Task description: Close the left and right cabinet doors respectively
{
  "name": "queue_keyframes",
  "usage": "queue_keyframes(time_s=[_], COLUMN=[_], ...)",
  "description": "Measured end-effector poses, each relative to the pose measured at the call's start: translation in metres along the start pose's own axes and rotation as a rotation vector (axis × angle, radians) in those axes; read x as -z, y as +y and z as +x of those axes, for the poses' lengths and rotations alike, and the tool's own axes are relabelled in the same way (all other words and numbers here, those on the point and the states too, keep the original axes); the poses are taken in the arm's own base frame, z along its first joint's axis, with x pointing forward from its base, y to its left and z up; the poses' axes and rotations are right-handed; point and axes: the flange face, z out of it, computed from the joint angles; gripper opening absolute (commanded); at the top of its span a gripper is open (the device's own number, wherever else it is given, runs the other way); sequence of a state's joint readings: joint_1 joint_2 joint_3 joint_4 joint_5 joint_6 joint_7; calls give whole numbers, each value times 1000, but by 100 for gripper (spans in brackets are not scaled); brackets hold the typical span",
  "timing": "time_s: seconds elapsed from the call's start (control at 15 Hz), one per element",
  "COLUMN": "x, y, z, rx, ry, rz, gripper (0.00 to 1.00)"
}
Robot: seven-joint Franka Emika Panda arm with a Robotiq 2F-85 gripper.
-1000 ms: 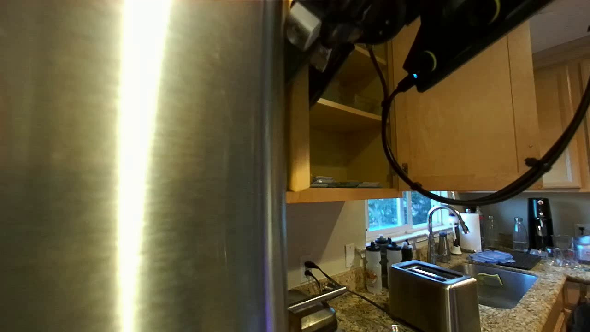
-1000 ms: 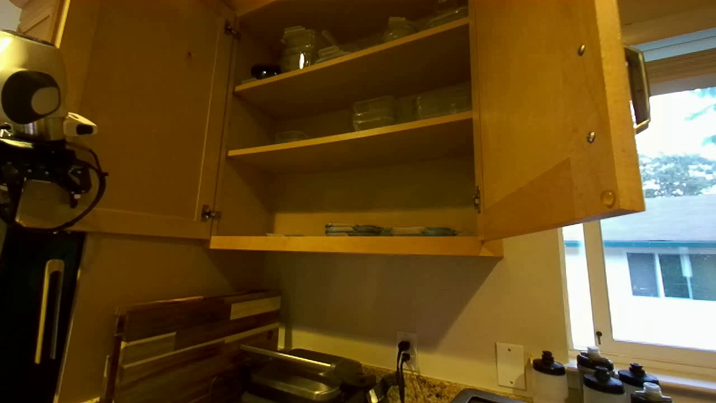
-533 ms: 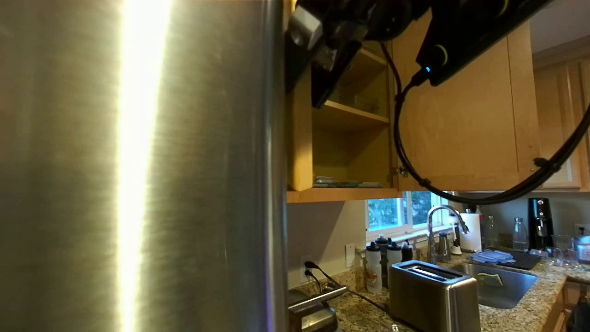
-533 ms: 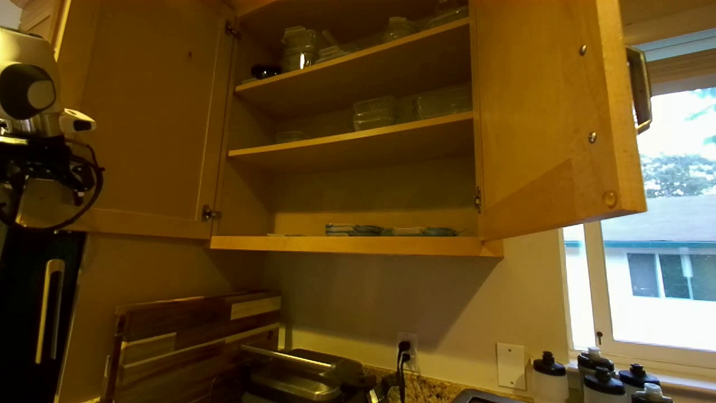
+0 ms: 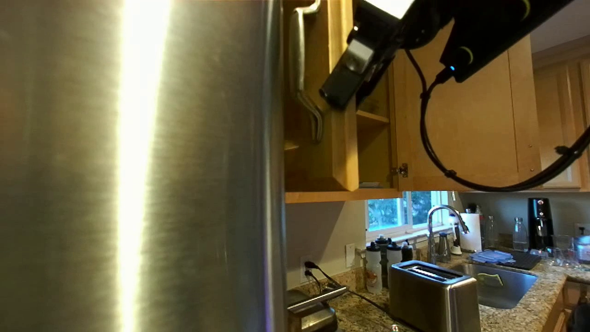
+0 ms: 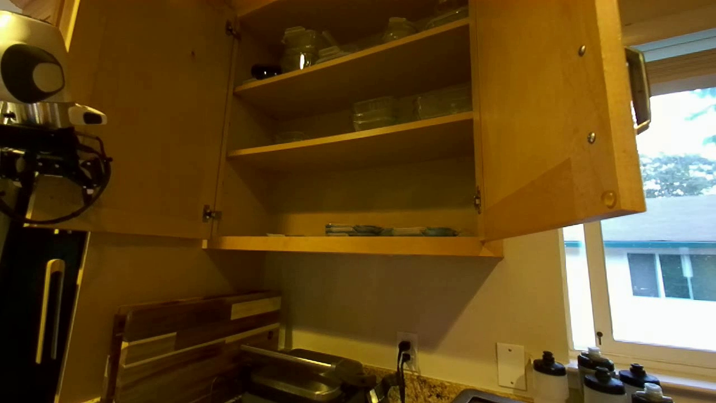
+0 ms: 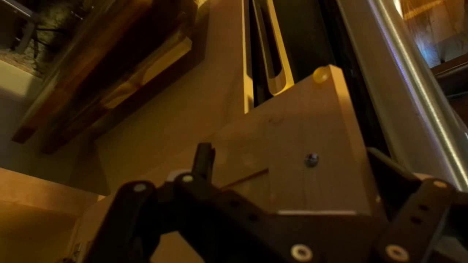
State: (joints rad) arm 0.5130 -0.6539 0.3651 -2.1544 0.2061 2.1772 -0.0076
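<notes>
Gripper point(image 7: 289, 151) spread wide, nothing pinched, its fingers point(image 7: 203, 160) astride the free edge of the left cabinet door point(image 6: 154, 120), tall axis upright between them; closing push should go from the outer-face finger inward, right cabinet door point(image 6: 540, 112) swung out, well apart from it.

1. A brushed-steel fridge panel point(image 5: 203, 175) stood near the gripper point(image 7: 292, 157), a bright streak of light point(image 5: 137, 166) running down it.
2. Under the gripper was a dark panel point(image 6: 22, 313) with a long handle point(image 6: 45, 305).
3. Below gripper height stretched a shadowed wall point(image 6: 436, 296) and speckled counter point(image 5: 521, 316).
4. Well apart from the gripper, daylight filled a window point(image 6: 657, 235).
5. Other wooden cabinets point(image 5: 560, 120) hung well away too.
</notes>
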Motion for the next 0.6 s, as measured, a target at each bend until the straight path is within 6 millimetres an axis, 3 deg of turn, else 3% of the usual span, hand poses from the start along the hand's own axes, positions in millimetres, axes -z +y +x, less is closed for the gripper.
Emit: queue_keyframes(time_s=[0.27,0.6], x=[21,46], y=[40,115], z=[-23,-52], rx=[-26,-22], ry=[-55,-115], rz=[-14,-12], gripper=[100,100])
